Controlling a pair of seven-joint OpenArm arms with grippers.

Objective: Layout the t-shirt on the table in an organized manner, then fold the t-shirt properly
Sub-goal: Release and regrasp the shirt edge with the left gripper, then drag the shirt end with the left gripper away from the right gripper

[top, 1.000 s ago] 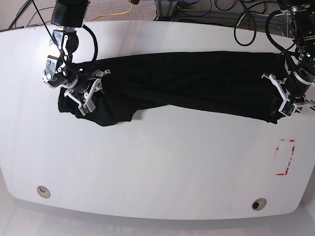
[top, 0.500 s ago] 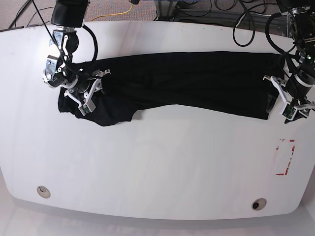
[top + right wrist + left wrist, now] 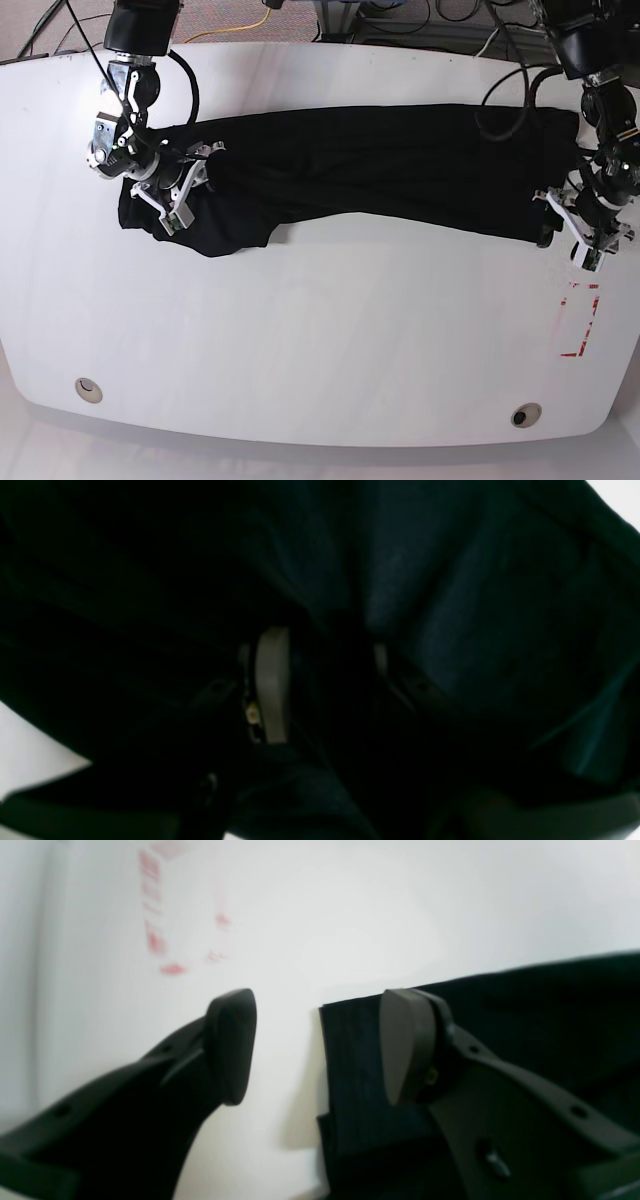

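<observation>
- broadly, still a layout step by the look of it: t-shirt [image 3: 380,165] stretched as a long dark band across the far half of the table [image 3: 320,350], bunched rather than flat, spanning from one gripper to the other.
- best handled by spreading the band toward the near edge before any fold; worth keeping both ends level so the cloth opens square.
- right gripper [image 3: 178,185] buried in the crumpled end of the cloth, a loose lobe sagging just below it; right wrist view nearly all dark fabric around one pale finger pad [image 3: 272,685], cloth seemingly pinched between the jaws, though hard to confirm in the gloom.
- left gripper [image 3: 317,1045] spread wide and holding nothing: one finger over bare white tabletop, the other over the shirt's corner, the folded edge lying between them.
- next close there best made lower, to catch the edge.
- left wrist view alone showing that open gap and the layered hem; base view alone giving the shirt's whole outline, the red dashed mark [image 3: 580,320] beyond the left gripper showing in both.
</observation>
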